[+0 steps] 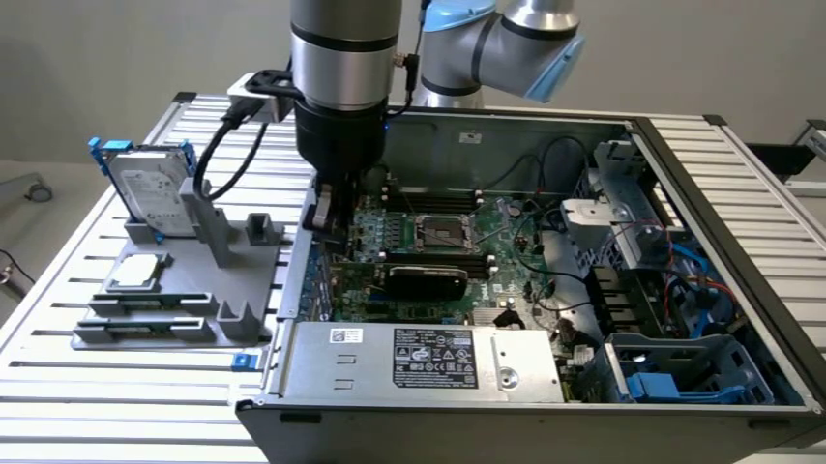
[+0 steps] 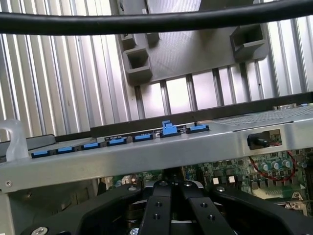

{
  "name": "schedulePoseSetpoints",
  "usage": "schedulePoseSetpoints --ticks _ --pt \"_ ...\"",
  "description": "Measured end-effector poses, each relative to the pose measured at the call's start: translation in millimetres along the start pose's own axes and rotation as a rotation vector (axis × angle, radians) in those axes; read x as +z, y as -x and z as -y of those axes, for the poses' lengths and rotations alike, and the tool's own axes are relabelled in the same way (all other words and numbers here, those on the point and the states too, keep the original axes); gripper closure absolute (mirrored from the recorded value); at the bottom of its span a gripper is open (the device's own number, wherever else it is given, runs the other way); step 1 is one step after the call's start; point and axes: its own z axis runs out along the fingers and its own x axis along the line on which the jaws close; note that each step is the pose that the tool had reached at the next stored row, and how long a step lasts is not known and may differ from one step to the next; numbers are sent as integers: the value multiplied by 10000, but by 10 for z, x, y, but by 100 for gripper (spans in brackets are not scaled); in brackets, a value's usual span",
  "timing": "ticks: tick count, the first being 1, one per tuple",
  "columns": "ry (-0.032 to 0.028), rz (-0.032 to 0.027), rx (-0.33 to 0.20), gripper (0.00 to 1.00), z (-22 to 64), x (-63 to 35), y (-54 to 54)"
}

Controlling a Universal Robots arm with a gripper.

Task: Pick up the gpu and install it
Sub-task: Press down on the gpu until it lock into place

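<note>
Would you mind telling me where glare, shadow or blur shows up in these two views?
Exterior view: even lighting, with sheen on the gpu cover's glossy black surface and deep shadow inside the computer case. Wrist view: bright glare on the slatted metal table, the black cable is soft and out of focus, and the gripper looks dark against the case's bright rim.

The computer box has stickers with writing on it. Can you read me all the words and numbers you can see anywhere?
None of it can be read.
Big black label on the silver power supply: white print and small symbols, too small to read.
Small white sticker beside it: too small to read.
Label on the hard drive: blurred.
</note>
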Motion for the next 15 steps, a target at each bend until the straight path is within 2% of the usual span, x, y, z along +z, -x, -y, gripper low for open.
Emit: schedulePoseSetpoints --ticks 15 --pt "89 -14 3 89 -3 -10 3"
